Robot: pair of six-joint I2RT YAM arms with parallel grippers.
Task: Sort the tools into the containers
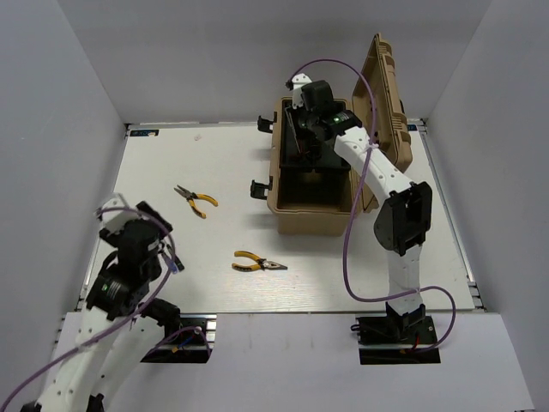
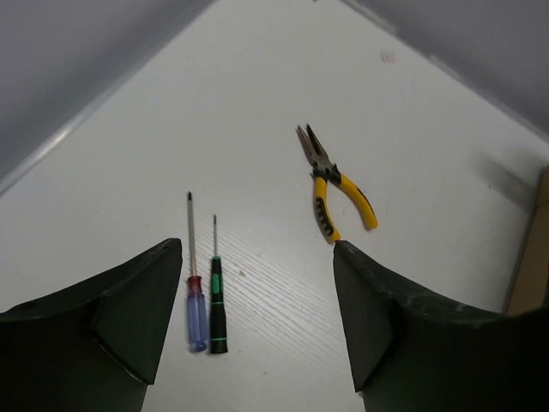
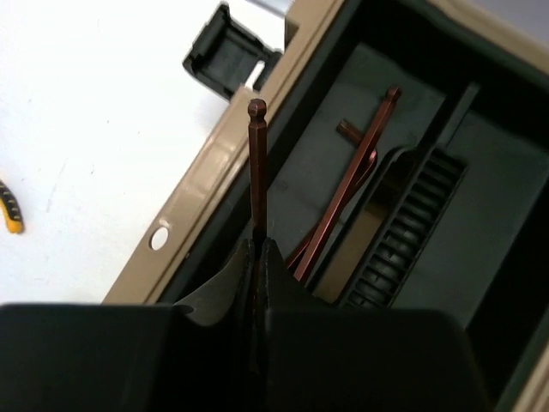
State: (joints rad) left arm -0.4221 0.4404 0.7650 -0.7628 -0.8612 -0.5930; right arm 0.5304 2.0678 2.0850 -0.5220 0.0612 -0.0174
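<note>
Tabletop (image 1: 214,154): white wood-grain board with grey walls on three sides.
Left gripper (image 2: 257,249): dark two-finger pincer, spread wide and holding nothing, hanging above the left near part of the board.
Screwdrivers: two thin ones lying side by side on the board, just ahead of the left finger. One has a clear blue handle with a red collar (image 2: 196,313), the other a black handle with green bands (image 2: 218,309). The handles almost touch and both tips point away from the pincer.
Far pliers (image 1: 196,202): yellow-handled needle-nose pliers lying flat ahead of the left pincer, well apart from the screwdrivers.
Near pliers (image 1: 257,263): a second yellow-handled pair, lying flat near the board's front edge, between the two arms.
Toolbox (image 1: 313,225): large tan ribbed plastic box right of centre, with black latches (image 3: 227,51) on its left wall.
Inner tray (image 3: 506,197): black, with several reddish-brown L-shaped hex keys (image 3: 343,197) lying in its left compartment.
Right gripper (image 3: 257,249): reaching over the far end of the open box, fingers pressed together on one reddish-brown hex key (image 3: 256,154), whose ball end sticks out past the fingertips.
Lid (image 1: 386,94): tan, hinged, standing open on the box's right side.
</note>
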